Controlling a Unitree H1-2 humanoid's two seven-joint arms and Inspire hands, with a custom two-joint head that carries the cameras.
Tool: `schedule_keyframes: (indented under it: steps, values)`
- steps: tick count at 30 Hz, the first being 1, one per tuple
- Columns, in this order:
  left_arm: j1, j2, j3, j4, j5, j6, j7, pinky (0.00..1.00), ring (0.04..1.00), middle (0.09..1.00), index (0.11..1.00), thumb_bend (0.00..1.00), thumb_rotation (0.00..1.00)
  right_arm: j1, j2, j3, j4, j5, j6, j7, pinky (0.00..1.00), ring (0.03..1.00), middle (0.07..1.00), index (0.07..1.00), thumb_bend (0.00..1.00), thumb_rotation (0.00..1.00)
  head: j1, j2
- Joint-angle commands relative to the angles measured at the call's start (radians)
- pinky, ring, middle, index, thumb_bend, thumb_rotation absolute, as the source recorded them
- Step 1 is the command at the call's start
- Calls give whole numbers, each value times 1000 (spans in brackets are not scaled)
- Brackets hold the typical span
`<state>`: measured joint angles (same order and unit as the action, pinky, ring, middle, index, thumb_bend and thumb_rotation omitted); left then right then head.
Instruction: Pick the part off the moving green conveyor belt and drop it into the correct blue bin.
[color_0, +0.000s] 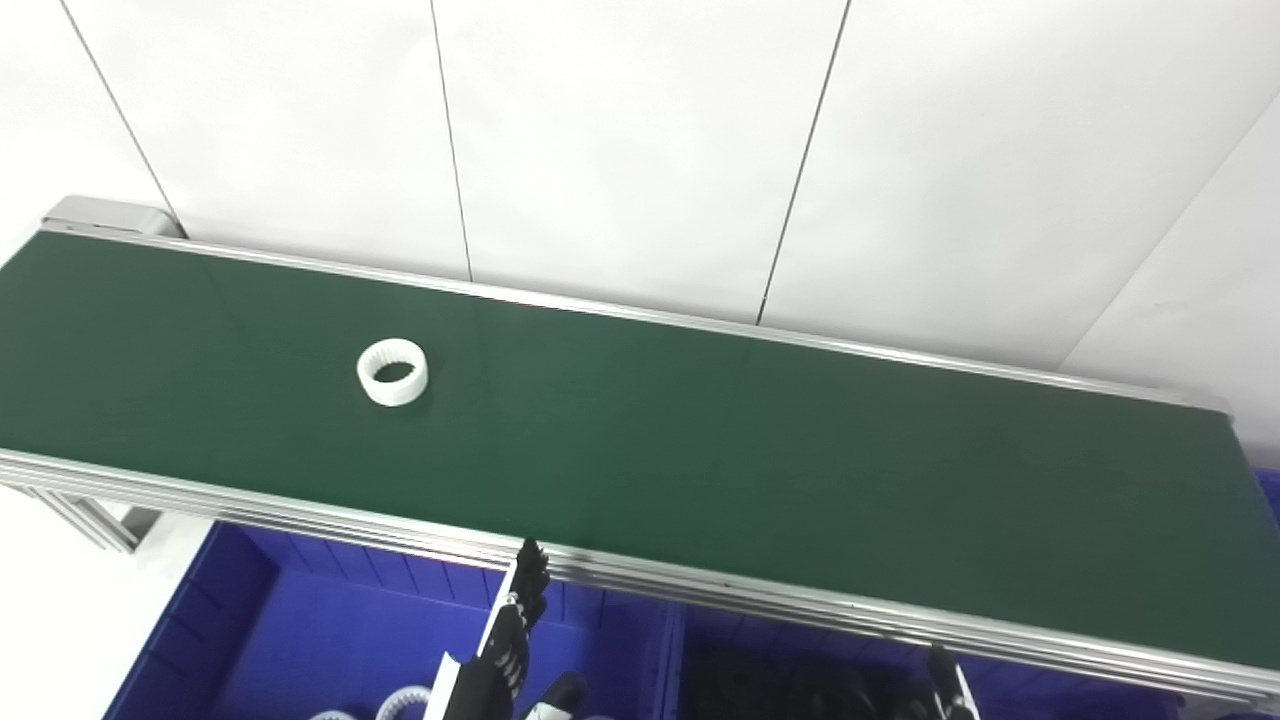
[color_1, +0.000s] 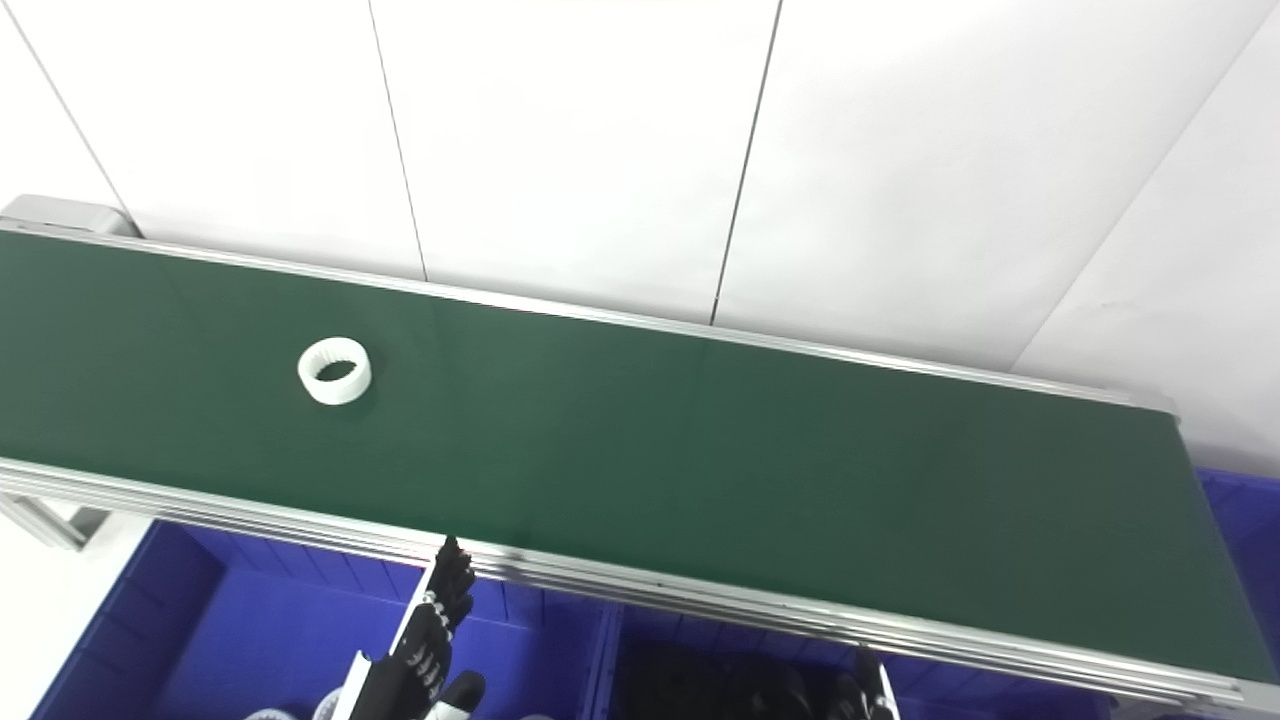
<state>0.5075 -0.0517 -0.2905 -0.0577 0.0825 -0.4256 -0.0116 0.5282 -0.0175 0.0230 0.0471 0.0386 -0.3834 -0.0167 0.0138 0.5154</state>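
Note:
A white ring-shaped part (color_0: 392, 372) with a toothed inner face lies flat on the green conveyor belt (color_0: 700, 450), toward its left end; it also shows in the right eye view (color_1: 334, 371). My left hand (color_0: 510, 645) is low in front of the belt, above the left blue bin (color_0: 300, 620), fingers stretched out and apart, holding nothing. It is well to the right of the part and nearer to me. Only the fingertips of my right hand (color_0: 945, 690) show at the bottom edge, over the right blue bin (color_0: 800, 680).
The left bin holds white ring parts (color_0: 400, 705) at the bottom edge. The right bin holds dark parts (color_0: 790, 685). The belt's silver rail (color_0: 700, 590) runs between hands and belt. A white panelled wall stands behind the belt.

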Motion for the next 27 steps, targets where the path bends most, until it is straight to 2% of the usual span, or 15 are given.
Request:
schedule_keyframes:
  steps: [1, 5, 8, 10, 11, 12, 14, 16, 21, 23, 27]
  values:
    - [-7, -1, -8, -4, -16, -44, -2, 1000, 1000, 1000, 995, 591, 698, -7, -8, -4, -3, 2, -57, 16, 948, 954, 981, 975, 794, 1000, -3, -6]
    - [-23, 6, -9, 9, -29, -44, -4, 1000, 997, 1000, 994, 586, 681, -20, -6, -3, 22, -1, -70, 14, 945, 951, 978, 972, 786, 1000, 0, -13]
    - [-42, 31, -17, -10, 15, -44, 23, 947, 978, 988, 976, 598, 594, -28, -1, -1, 36, -12, -72, 9, 937, 945, 974, 969, 785, 1000, 4, -20]
    - [-54, 47, -20, -48, 58, -44, 52, 827, 907, 923, 899, 702, 460, -32, 4, 1, 39, -16, -70, 7, 938, 945, 975, 972, 785, 1000, 1, -17]
    - [-67, 60, -21, -75, 100, -44, 76, 819, 900, 917, 893, 709, 449, -35, 5, 2, 43, -18, -73, 6, 938, 945, 975, 972, 785, 1000, 0, -18]
    - [-88, 75, -19, -104, 142, -44, 100, 763, 861, 882, 862, 747, 405, -38, 8, 2, 48, -21, -77, 4, 937, 944, 974, 971, 781, 1000, -1, -15]
    - [-146, 109, 1, -163, 220, -44, 121, 635, 747, 772, 771, 879, 284, -43, 11, 1, 53, -23, -77, 3, 932, 942, 971, 969, 783, 1000, 0, -13]
    - [-223, 143, 51, -202, 317, -38, 107, 559, 704, 719, 712, 969, 296, -47, 14, 2, 54, -29, -74, 1, 924, 940, 971, 972, 783, 1000, 2, -9]
    - [-443, 230, 128, -225, 494, 59, 32, 580, 712, 689, 675, 1000, 316, -54, 19, 6, 50, -32, -66, 3, 927, 938, 968, 976, 791, 1000, 0, -5]
    - [-529, 262, 135, -204, 554, 110, -9, 702, 767, 743, 711, 996, 317, -58, 24, 7, 55, -29, -72, 3, 928, 935, 965, 973, 780, 1000, -3, -5]
    - [-691, 313, 123, -117, 648, 192, -82, 771, 779, 773, 736, 1000, 259, -61, 35, 9, 56, -39, -74, -4, 916, 925, 955, 964, 788, 1000, -7, -2]
